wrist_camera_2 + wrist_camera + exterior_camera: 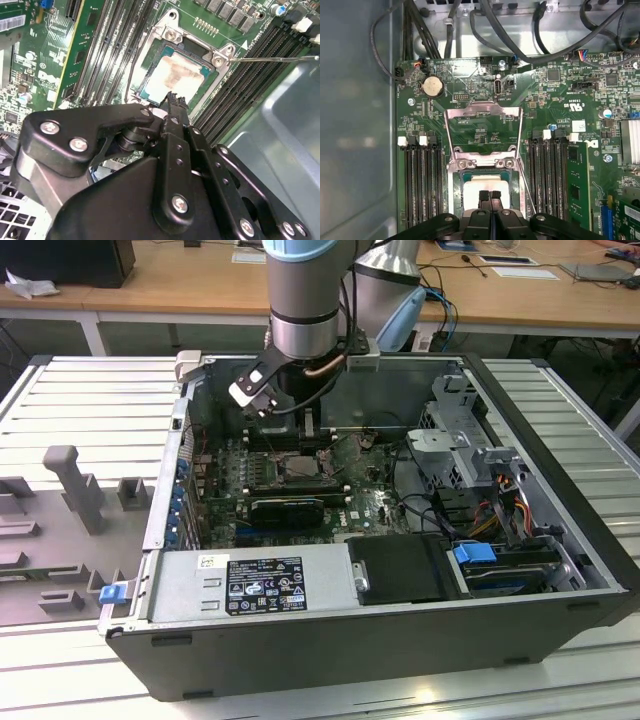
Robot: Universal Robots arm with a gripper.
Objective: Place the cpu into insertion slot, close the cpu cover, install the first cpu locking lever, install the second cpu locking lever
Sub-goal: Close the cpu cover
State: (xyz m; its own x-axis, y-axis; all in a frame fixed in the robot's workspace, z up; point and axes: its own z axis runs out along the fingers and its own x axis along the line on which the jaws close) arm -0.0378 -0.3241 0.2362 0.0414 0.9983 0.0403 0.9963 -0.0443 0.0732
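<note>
The cpu [175,77] [485,182], a pale square chip, lies flat in the insertion slot [150,90] [462,187] on the green board. The cpu cover [482,111], a grey metal frame, stands swung open past the slot's hinge edge. One thin locking lever [270,59] [526,182] sticks out unlatched beside the slot; a second lever [447,150] runs along the opposite side. My gripper [175,100] [490,195] hangs just above the chip's near edge, fingers shut together with nothing between them. In the exterior view the gripper [298,435] reaches down into the case over the slot [300,472].
Long black memory slots [422,185] [550,175] flank the socket on both sides. The grey case wall [355,125] is close on one side. Cable bundles [520,30] hang over the board's far edge. A power supply [250,580] and drive cage [470,460] fill the case's other parts.
</note>
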